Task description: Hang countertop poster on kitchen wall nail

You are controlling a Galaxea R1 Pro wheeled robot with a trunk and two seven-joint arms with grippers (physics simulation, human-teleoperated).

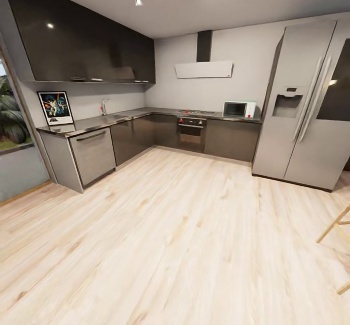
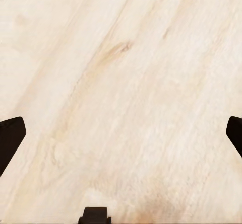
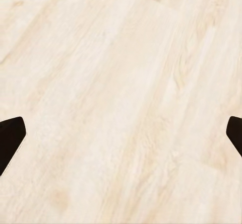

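Left gripper [image 2: 121, 138]: its dark fingers [image 2: 11, 138] sit at opposite edges of the left wrist view, jaws spread wide with nothing between them, pale wood floor [image 2: 131, 83] beneath.
Right gripper [image 3: 121, 138]: the same in the right wrist view, jaws released and empty over the floor.
Floor: from the head camera a broad stretch of light planks lies between the robot and the kitchen units.
Table [image 1: 104, 119]: the glossy dark kitchen countertop runs along the left wall and turns the corner toward the stove [image 1: 191, 131] and microwave [image 1: 238, 109]; a tap [image 1: 103, 106] stands midway along it.
Poster [image 1: 55, 107]: upright at the near left end of the table, leaning against or just in front of the wall, well apart from the tap.
Fridge [image 1: 304, 106]: tall, far right.
Step in hand: judging by the open floor ahead, this is the approach; nothing has been grasped yet.
Next move: it likely calls for driving forward and left until the poster's end of the table is within arm's reach, then raising an arm from its floor-pointing pose.
Wall nails: too small to make out from here.
Views compared: the head camera gives the room and the poster's place; the wrist cameras give the state of the jaws.
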